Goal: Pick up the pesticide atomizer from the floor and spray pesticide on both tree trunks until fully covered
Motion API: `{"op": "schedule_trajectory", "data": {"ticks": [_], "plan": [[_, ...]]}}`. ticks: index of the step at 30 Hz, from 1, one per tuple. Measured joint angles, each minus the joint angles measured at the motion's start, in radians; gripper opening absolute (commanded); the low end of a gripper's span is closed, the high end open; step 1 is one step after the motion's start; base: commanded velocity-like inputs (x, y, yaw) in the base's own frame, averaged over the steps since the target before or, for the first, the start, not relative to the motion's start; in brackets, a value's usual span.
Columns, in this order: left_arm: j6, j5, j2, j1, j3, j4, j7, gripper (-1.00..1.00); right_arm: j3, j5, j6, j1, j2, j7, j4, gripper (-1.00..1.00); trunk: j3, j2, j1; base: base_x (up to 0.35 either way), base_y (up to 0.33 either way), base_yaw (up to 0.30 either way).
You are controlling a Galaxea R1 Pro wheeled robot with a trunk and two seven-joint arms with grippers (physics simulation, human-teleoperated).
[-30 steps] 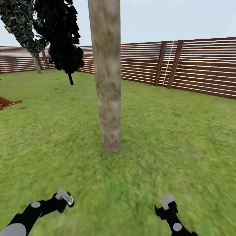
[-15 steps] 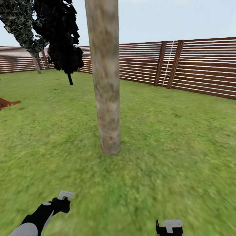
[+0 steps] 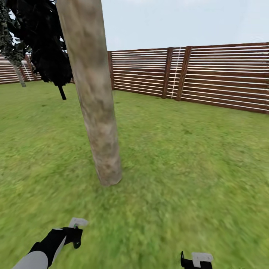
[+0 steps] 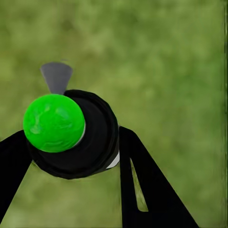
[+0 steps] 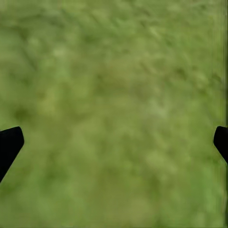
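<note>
So the left gripper (image 4: 76, 142) is clamped round the pesticide atomizer (image 4: 71, 135), which here has a green top, low at the frame's left. The right gripper (image 5: 114, 142) is wide open with nothing in it. The tree trunk (image 3: 93, 112) stands close, left of centre on the lawn (image 3: 186, 157). Pickup's done I'd say, but I see no spray on the bark, so both trees are probably left.

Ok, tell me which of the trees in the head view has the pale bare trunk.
The nearest one: its thick, pale grey-brown mottled trunk rises from the lawn just ahead of the left gripper. The two trees by the fence are dark: a black one, a grey-green one.
</note>
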State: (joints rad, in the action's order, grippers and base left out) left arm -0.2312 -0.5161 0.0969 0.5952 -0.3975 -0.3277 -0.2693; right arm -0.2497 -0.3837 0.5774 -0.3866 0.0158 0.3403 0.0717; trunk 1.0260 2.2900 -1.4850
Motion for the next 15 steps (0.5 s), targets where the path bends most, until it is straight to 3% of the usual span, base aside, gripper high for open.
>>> {"op": "schedule_trajectory", "data": {"ticks": [1,3,5,7,10,15], "plan": [[-0.002,0.000,0.000,0.000,0.000,0.000,0.000,-1.00,0.020,-0.010,-0.001,0.000,0.000,-0.035,0.001,1.00,0.000,0.000,0.000,0.034,-0.020,-0.208],[-0.008,0.002,-0.004,0.013,0.000,-0.001,0.000,-1.00,0.040,-0.016,0.000,0.000,-0.001,-0.175,0.008,1.00,0.000,0.000,0.000,0.013,-0.008,-0.085],[-0.063,0.003,-0.004,0.066,0.000,-0.001,-0.001,-1.00,0.041,-0.015,0.001,0.000,-0.002,-0.262,0.031,1.00,0.000,0.000,0.000,0.003,-0.002,-0.018],[-0.154,0.003,-0.004,0.130,0.004,-0.001,-0.003,-1.00,0.039,-0.011,0.001,0.000,-0.005,-0.280,0.038,1.00,0.000,0.000,0.000,0.001,0.000,-0.004],[-0.197,0.000,-0.004,0.180,0.008,-0.001,-0.004,-1.00,0.039,-0.008,0.000,0.000,-0.018,-0.283,0.039,1.00,0.000,0.000,0.000,0.000,0.000,-0.126],[-0.226,-0.004,-0.005,0.184,0.011,0.000,-0.007,-1.00,0.040,-0.007,-0.001,0.000,-0.022,-0.284,0.037,1.00,0.000,0.000,0.000,0.009,0.000,-0.284]]}}
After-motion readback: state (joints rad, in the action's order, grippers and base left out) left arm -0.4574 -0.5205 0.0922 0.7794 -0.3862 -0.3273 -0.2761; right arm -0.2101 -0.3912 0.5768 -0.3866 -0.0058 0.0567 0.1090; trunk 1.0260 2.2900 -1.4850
